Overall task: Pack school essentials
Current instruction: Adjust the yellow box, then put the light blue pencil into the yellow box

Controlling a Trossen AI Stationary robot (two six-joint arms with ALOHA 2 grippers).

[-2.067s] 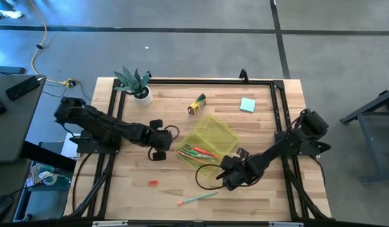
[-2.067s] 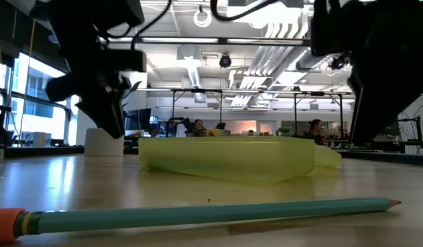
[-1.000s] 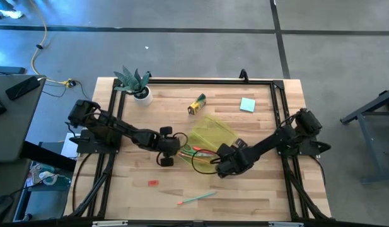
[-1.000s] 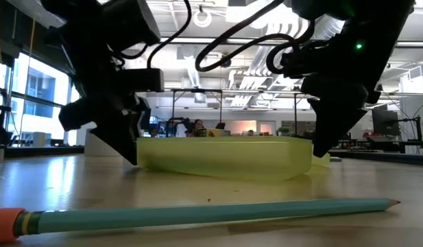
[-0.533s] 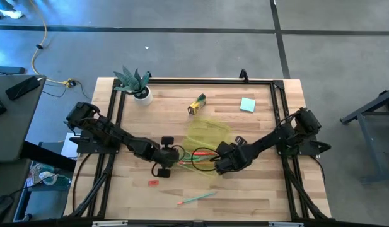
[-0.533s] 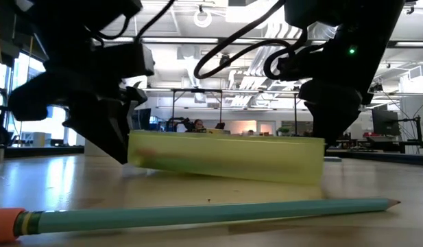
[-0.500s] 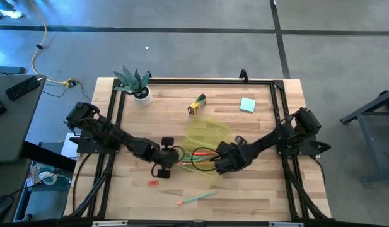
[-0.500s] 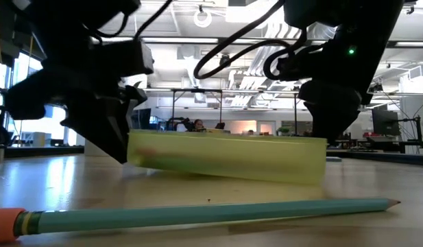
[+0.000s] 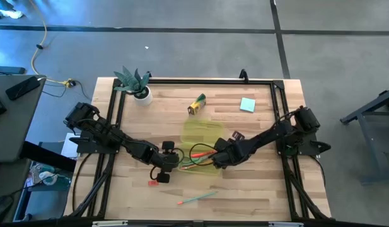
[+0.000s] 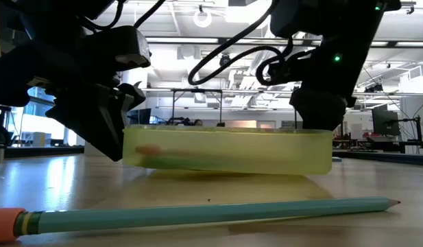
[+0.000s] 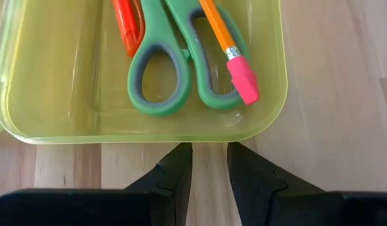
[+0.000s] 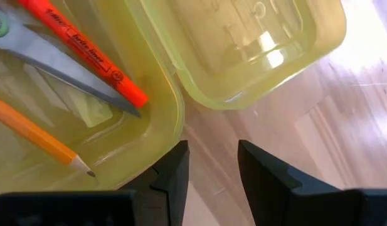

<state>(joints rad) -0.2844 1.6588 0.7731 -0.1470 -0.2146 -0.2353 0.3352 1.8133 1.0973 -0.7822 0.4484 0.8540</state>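
so the left gripper sits low on the tabletop right at one short end of the yellow-green case, fingers slightly parted with nothing between them, tips just short of the case wall. the right gripper is at the opposite end, near where the base meets the flipped-open lid, also parted a bit and gripping nothing. looks to me like both are nudging or steadying the case rather than picking anything up.

inside the case you can see the green-handled scissors, an orange pencil with a pink eraser tip, and a red-orange marker. so i'd call that part packed.

what's left, going by the high view: the small red eraser is lying on the tabletop near the left gripper, the teal pencil sits toward the front edge well apart from the case, the crayon box is up near the back just beyond the lid, and the teal notepad is off in the far right corner. the potted plant in the back left corner isn't part of it.

my guess is a bit under halfway, four things out, and the lid not yet shut.
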